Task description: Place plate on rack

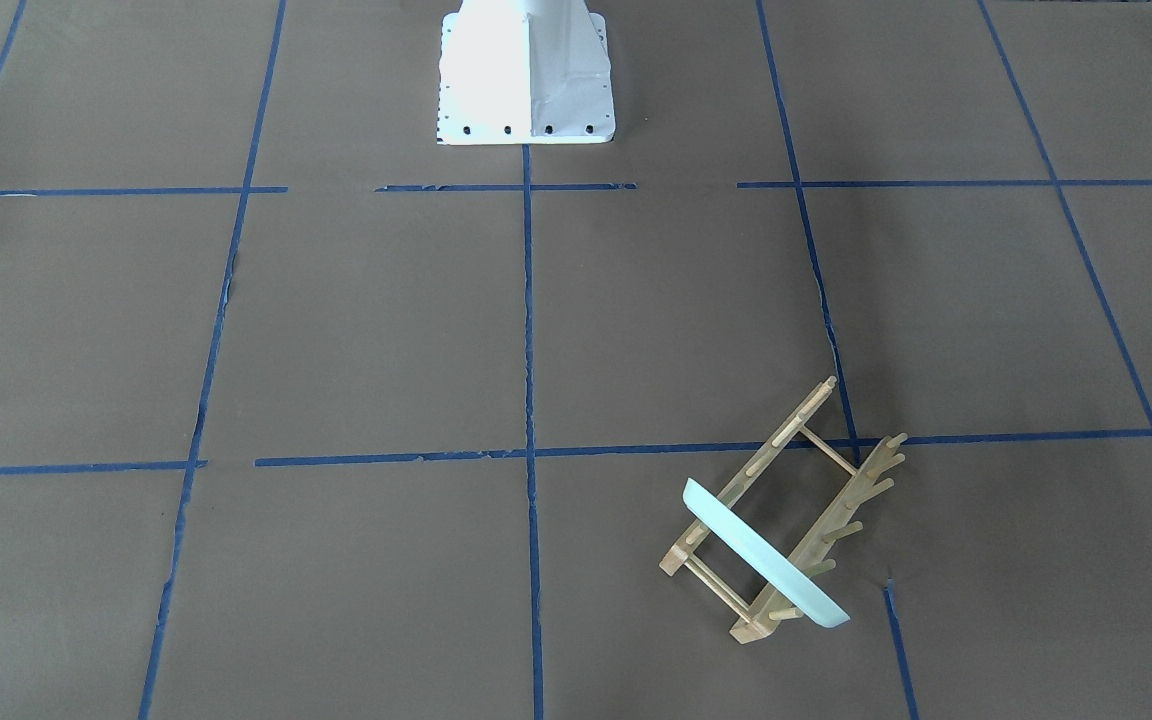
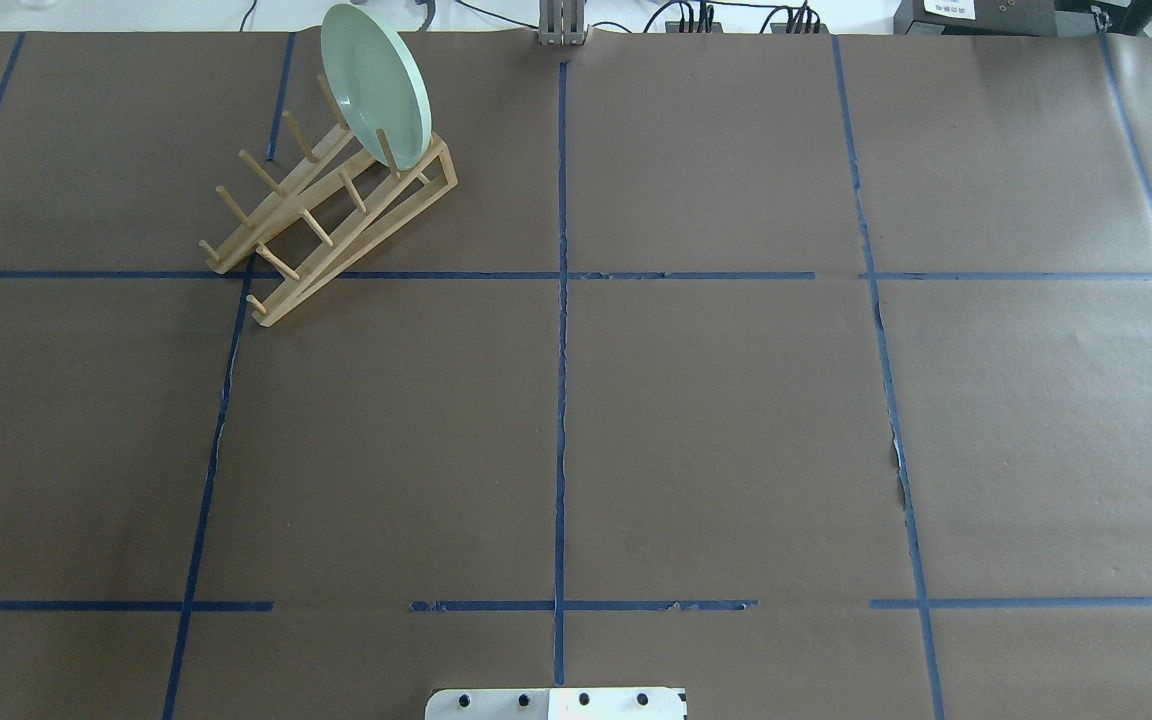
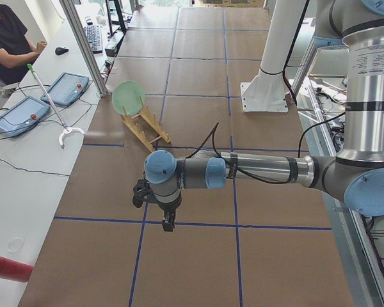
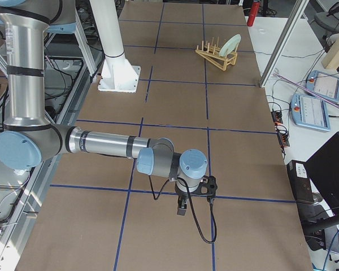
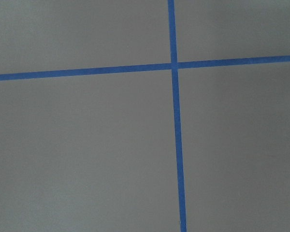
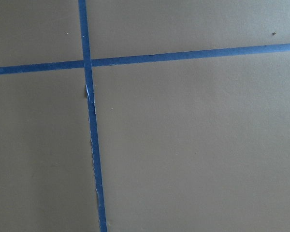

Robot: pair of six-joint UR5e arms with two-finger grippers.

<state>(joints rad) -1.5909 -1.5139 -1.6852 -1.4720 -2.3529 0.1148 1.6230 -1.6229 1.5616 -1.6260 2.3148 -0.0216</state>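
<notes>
The plate [image 2: 376, 85] stood on edge in the rack [image 1: 836, 520], slotted between the pegs at the end farthest from the robot and leaning a little against them. The rack sat askew on the brown desk [image 2: 716, 430], in the far part on the robot's left. Nothing touched the plate; it rested across the 2 rails on its own.

Neither arm showed in the overhead or front view. From the side cameras, the left gripper [image 3: 169, 224] hung above the desk, well apart from the rack. The right gripper [image 4: 182, 208] likewise hung over bare desk, far from it. I could not tell from those angles whether either pair of jaws was apart or together, though I saw nothing carried in them. Both wrist cameras looked down on nothing but brown paper and blue tape [image 5: 177, 145].

To my eye the job looked done, with the plate seated and both arms well clear. All that seemed left was checking that the plate sat stable in its slot.
</notes>
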